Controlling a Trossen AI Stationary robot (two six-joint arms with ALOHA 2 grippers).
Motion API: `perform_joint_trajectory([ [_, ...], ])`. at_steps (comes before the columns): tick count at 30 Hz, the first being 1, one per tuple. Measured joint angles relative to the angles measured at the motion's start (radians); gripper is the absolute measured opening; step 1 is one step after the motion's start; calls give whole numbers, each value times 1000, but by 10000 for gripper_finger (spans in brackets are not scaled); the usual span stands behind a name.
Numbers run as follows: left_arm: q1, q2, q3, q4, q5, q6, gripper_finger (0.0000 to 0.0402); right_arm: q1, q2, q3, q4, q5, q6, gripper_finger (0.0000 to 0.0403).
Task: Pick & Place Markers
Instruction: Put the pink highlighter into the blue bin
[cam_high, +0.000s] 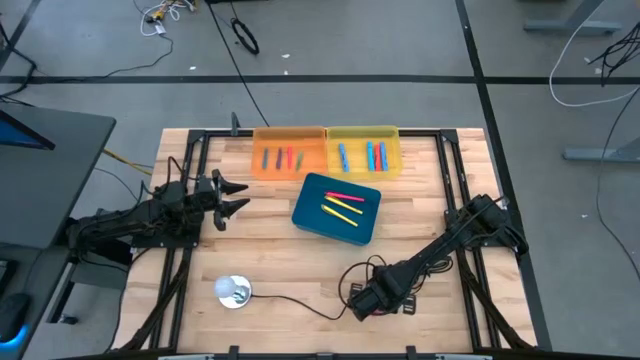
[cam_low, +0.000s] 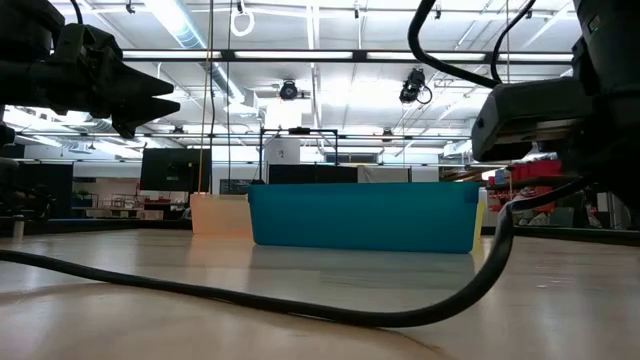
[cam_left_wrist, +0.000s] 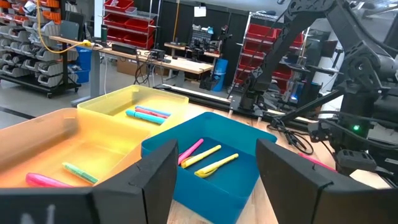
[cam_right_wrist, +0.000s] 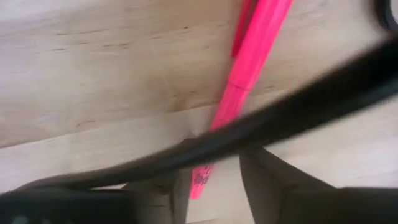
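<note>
A pink marker (cam_right_wrist: 249, 62) lies flat on the wooden table, near the near edge. My right gripper (cam_right_wrist: 214, 180) is low over it, open, with one finger on either side of the marker's nearer end; in the high view the right gripper (cam_high: 360, 303) is near the table's front. A black cable (cam_right_wrist: 280, 118) crosses in front of the fingers. More pink and yellow markers (cam_high: 343, 205) lie in the blue tray (cam_high: 300, 215). My left gripper (cam_high: 240, 197) hovers open left of the tray, above the table. My right gripper comes from above, slanting, with its fingers (cam_right_wrist: 273, 180) on either side of the pink marker's end (cam_right_wrist: 200, 177). The marker lies on the table. Whether a finger touches it, I cannot tell.
An orange bin (cam_high: 288, 158) and a yellow bin (cam_high: 363, 155) stand side by side at the far edge, each holding several markers. The black cable (cam_high: 300, 305) runs along the near side to a small round silver object (cam_high: 233, 291). Bare wood lies between tray and near edge.
</note>
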Motion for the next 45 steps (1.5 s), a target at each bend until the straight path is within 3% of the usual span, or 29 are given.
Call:
perform_joint_trajectory([
  [13, 0, 0, 0, 0, 0, 1, 222, 0, 0, 0, 22, 17, -20, 21],
  [27, 0, 0, 0, 0, 0, 1, 222, 8, -136, -2, 18, 22, -35, 16],
  [45, 0, 0, 0, 0, 0, 1, 222, 35, -229, 52, 162, -376, -266, 16],
])
